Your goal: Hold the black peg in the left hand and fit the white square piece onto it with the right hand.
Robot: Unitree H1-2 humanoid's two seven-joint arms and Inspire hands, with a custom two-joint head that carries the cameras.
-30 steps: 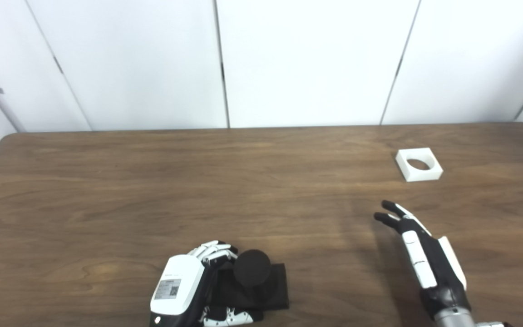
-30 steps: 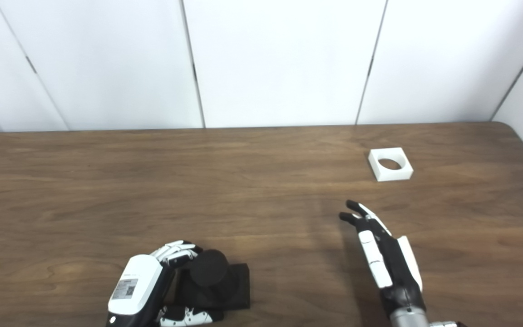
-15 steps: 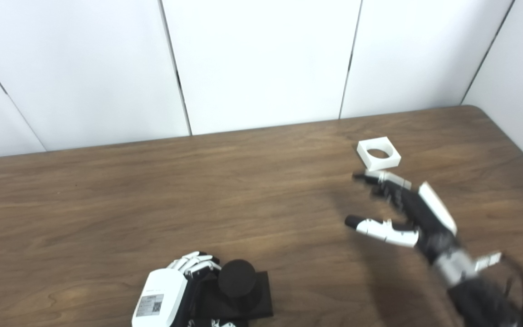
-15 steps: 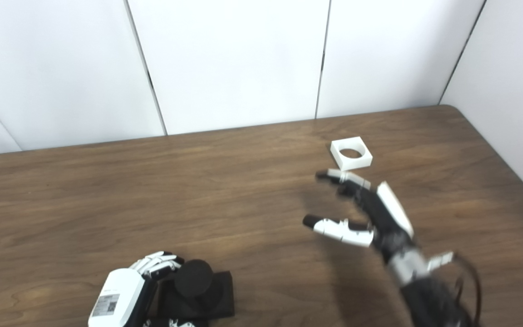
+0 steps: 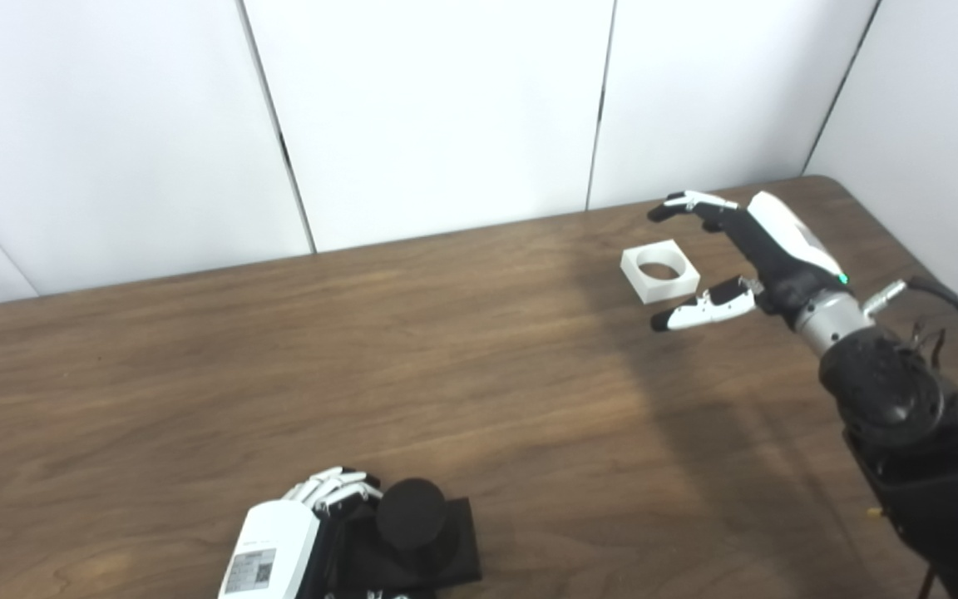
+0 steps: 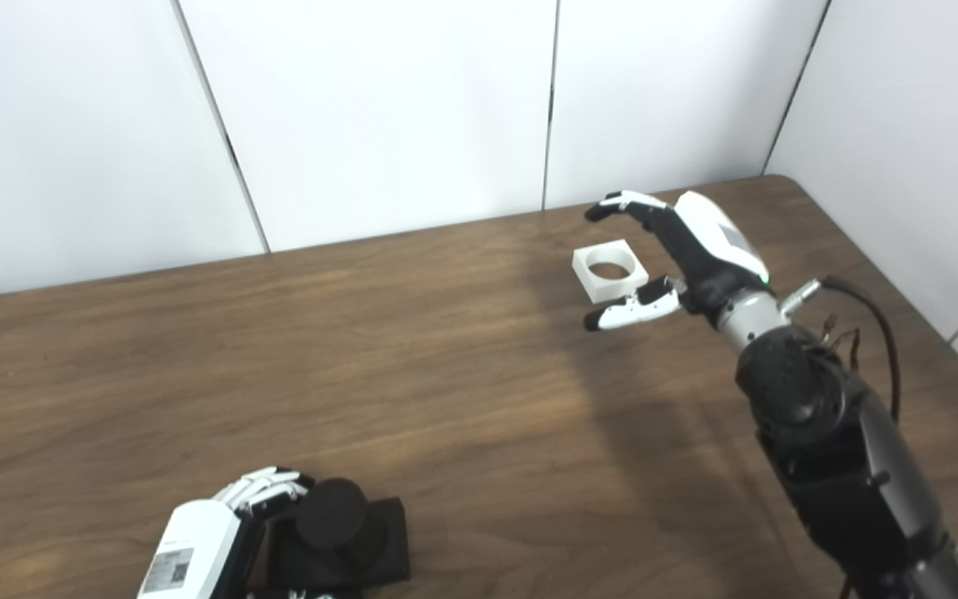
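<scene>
The black peg (image 5: 411,514), a round post on a square black base, stands at the table's near edge. My left hand (image 5: 296,541) is wrapped around its left side, fingers curled against the post. The white square piece (image 5: 659,270) with a round hole lies flat at the far right of the table. My right hand (image 5: 745,249) hovers just right of it and above it, open, with fingers arched past its far side and thumb past its near side, not touching it.
The brown wooden table (image 5: 362,349) ends at white wall panels behind and at a rounded corner at the far right (image 5: 828,179). My dark right forearm (image 5: 920,449) with its cable crosses the table's right side.
My right hand has risen and reached forward, from short of the white piece to straddling it from above. The camera has swung right, shifting the whole picture. The left hand stays on the peg.
</scene>
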